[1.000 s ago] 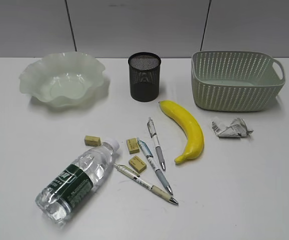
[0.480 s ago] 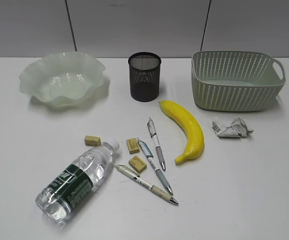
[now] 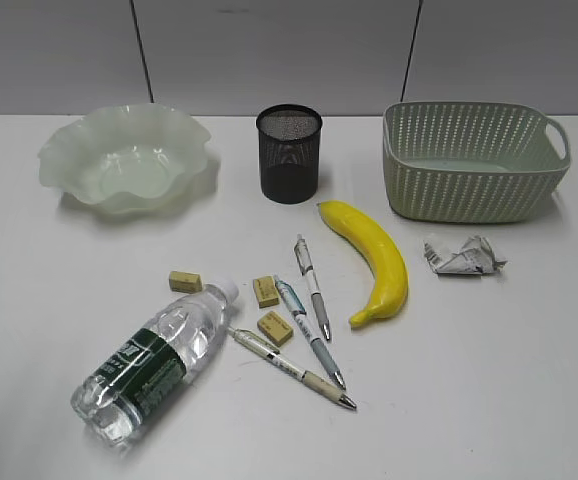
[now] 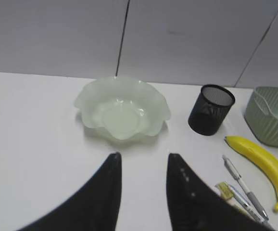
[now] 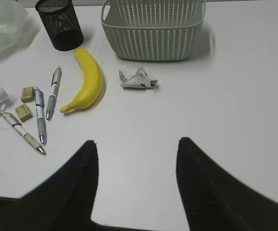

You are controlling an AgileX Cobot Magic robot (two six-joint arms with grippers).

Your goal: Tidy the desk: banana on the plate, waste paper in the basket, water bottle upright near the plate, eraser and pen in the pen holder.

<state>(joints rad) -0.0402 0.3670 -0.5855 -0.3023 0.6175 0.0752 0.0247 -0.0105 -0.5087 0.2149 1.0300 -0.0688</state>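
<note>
Clutter covers the white worktop (image 3: 529, 380): the banana (image 3: 374, 258) lies between three pens (image 3: 312, 285) and the waste paper (image 3: 461, 255), which sits just in front of the basket (image 3: 472, 160). The water bottle (image 3: 154, 360) lies on its side near three erasers (image 3: 265, 291). Plate (image 3: 126, 157) and pen holder (image 3: 289, 153) stand at the back. Left gripper (image 4: 144, 166) and right gripper (image 5: 136, 154) hover spread apart, holding nothing.
</note>
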